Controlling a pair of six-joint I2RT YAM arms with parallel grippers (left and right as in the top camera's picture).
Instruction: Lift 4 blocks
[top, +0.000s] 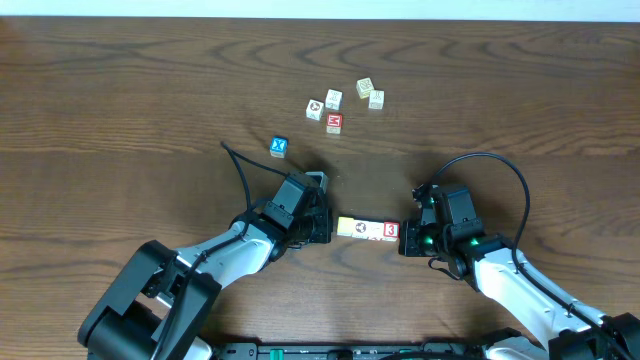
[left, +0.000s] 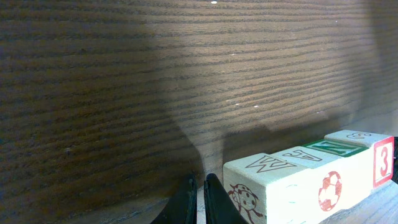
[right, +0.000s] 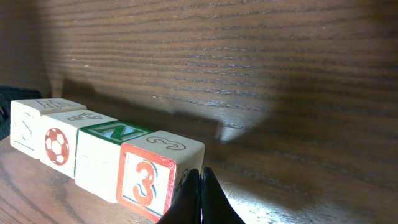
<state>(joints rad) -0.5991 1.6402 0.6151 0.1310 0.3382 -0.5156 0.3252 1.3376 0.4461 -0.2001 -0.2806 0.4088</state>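
Observation:
Four blocks (top: 368, 229) lie end to end in one short row at the table's front middle. From the left wrist the near block (left: 273, 186) shows a ladybug and the next a red ball, then come the green "N" block (left: 336, 148) and the red "3" block (left: 382, 162). My left gripper (left: 200, 199) is shut, its tip against the row's left end (top: 328, 225). My right gripper (right: 200, 196) is shut too, pressed on the "3" block (right: 146, 180) at the right end (top: 404, 238). I cannot tell whether the row rests on the table or hangs just above it.
A blue cube with a white X (top: 278, 146) sits behind the left gripper. Farther back are a red cube (top: 334, 122) and several pale cubes (top: 365, 87). Black cables (top: 500, 160) arc over both arms.

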